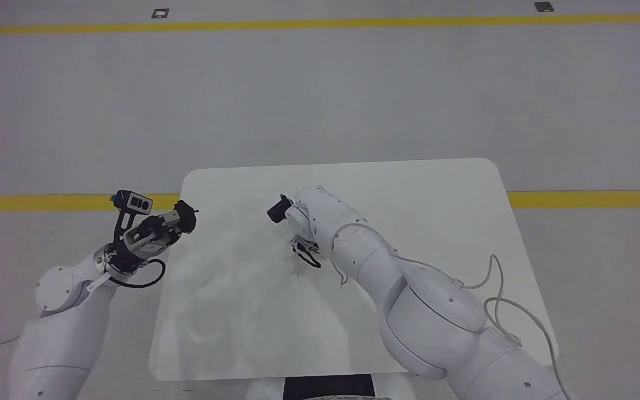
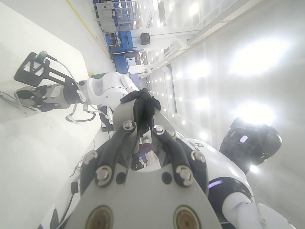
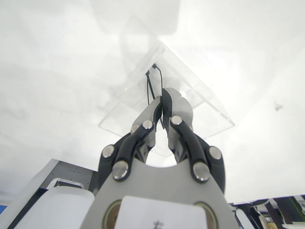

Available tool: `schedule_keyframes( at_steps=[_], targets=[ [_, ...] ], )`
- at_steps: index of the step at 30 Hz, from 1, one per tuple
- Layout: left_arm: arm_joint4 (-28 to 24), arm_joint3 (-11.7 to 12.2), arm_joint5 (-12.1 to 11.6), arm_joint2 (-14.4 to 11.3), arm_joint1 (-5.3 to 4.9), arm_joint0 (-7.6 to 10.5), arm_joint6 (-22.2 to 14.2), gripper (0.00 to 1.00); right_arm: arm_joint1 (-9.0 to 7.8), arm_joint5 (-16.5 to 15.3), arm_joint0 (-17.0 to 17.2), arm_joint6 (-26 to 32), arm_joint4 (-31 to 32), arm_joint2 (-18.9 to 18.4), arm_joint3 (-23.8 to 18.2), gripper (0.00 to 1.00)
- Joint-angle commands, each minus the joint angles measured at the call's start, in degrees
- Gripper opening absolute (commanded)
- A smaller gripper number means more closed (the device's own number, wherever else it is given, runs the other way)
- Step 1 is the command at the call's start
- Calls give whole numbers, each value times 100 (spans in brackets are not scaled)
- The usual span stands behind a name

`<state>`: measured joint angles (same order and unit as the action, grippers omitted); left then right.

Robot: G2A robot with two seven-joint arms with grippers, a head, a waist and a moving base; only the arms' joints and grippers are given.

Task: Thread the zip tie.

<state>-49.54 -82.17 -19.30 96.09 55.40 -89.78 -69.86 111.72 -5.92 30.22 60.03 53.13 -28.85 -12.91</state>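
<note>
Claw on right arm pinches one zip tie over one tray.

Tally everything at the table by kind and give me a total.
Tools: 2, left tool and right tool
Black zip tie: 1, in the right tool
Black bundle: 1, in the left tool, unidentifiable
Clear tray: 1, on the table
Table: 1
Total: 6
</note>
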Motion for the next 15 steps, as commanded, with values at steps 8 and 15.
schedule_keyframes(
  at_steps=[8, 15],
  targets=[
    [0, 0, 0, 0, 0, 0, 0, 0, -7, 15, -75, 62, 15, -57, -19, 0],
    [0, 0, 0, 0, 0, 0, 0, 0, -65, -164, -197, 139, -74, -171, -79, 0]
  ],
)
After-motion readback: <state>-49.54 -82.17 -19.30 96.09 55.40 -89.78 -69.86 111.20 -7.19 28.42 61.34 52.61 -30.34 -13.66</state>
